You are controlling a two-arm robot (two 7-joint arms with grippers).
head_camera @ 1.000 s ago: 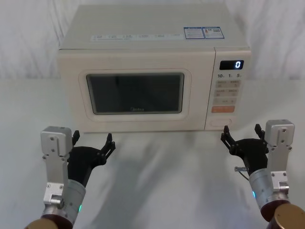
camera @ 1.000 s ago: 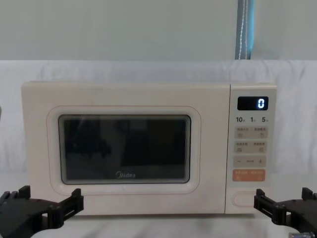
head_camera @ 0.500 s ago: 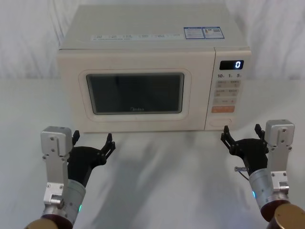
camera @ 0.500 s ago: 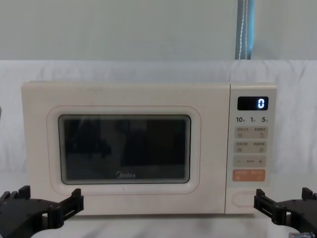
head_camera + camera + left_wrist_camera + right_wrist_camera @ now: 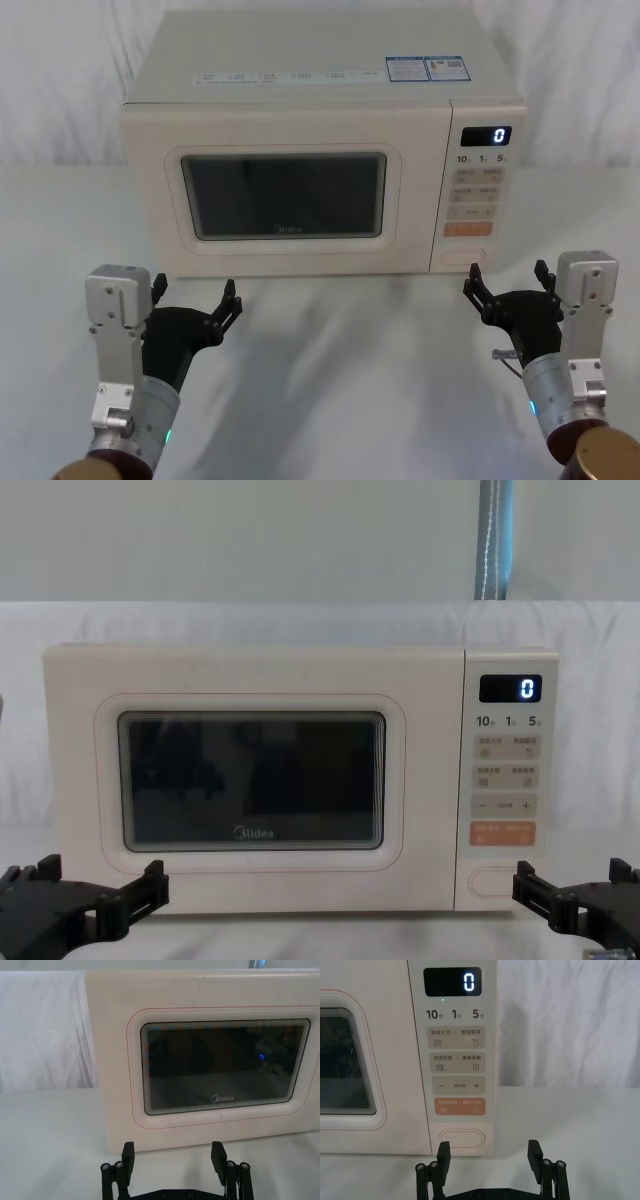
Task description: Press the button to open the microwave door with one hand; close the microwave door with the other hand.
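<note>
You see the door (image 5: 285, 190) closed. Both grippers, left (image 5: 193, 296) and right (image 5: 508, 281), wait before it, fingers apart, the right near the button (image 5: 463, 1138).

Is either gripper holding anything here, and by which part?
Nothing is held: the black toothed left gripper and right gripper are open, short of the cream microwave door.

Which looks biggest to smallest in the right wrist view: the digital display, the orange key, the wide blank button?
1. Digital display, the largest, wide and tall.
2. Orange key, about as wide but shorter.
3. Wide blank button, slightly narrower.
The last two are close in area; all sit on the same panel face, so nearness hardly skews them.
</note>
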